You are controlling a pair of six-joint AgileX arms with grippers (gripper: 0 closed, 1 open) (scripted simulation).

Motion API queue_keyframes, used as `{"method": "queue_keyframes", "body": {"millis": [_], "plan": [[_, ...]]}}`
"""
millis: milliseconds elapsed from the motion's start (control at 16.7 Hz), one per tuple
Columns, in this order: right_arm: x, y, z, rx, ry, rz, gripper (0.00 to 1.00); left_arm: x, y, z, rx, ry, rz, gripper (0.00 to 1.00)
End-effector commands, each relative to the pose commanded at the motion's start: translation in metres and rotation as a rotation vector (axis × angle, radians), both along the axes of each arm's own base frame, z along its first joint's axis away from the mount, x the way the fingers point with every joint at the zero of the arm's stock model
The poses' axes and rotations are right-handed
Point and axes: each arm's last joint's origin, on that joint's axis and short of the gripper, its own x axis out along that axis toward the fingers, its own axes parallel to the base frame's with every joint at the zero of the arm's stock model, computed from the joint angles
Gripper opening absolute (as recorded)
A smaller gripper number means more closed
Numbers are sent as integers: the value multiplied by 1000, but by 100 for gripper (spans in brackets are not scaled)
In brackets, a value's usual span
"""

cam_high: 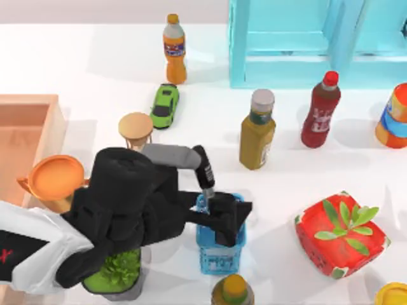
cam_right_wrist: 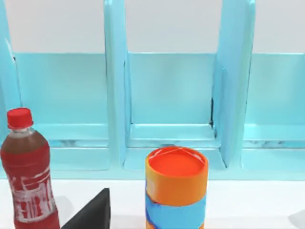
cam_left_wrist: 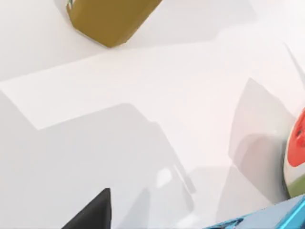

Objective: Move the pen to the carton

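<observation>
Left gripper [cam_high: 219, 219] hovering over the small blue mesh basket [cam_high: 220, 254], near table centre; spread or pressed together, cannot tell. Slim grey-barrelled, black-capped pen [cam_high: 191, 160] standing tilted in the basket. Large peach-orange open carton [cam_high: 25, 136] at the left edge, well apart from the pen.

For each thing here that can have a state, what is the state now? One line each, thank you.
pen: cap up, standing tilted in the blue mesh basket, not yet in the carton
carton: open on top, at the table's left edge
left gripper: over the blue mesh basket, at the pen's lower end
red bottle: upright, cap on
mustard bottle: upright, cap on
orange soda bottle: upright, cap on
</observation>
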Motion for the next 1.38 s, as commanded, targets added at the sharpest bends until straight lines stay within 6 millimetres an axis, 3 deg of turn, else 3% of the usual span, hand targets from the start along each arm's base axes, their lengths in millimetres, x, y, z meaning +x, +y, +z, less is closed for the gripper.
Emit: {"method": "queue_keyframes", "body": {"millis": [720, 1200, 1260, 1380], "plan": [[0, 0, 0, 0, 0, 0, 100, 0, 0, 0, 0, 0, 0, 2], [0, 0, 0, 0, 0, 0, 100, 0, 0, 0, 0, 0, 0, 0], [0, 0, 0, 0, 0, 0, 100, 6, -2, 11, -28, -40, 8, 0], [0, 0, 0, 0, 0, 0, 100, 8, -2, 12, -26, -40, 3, 0]]}}
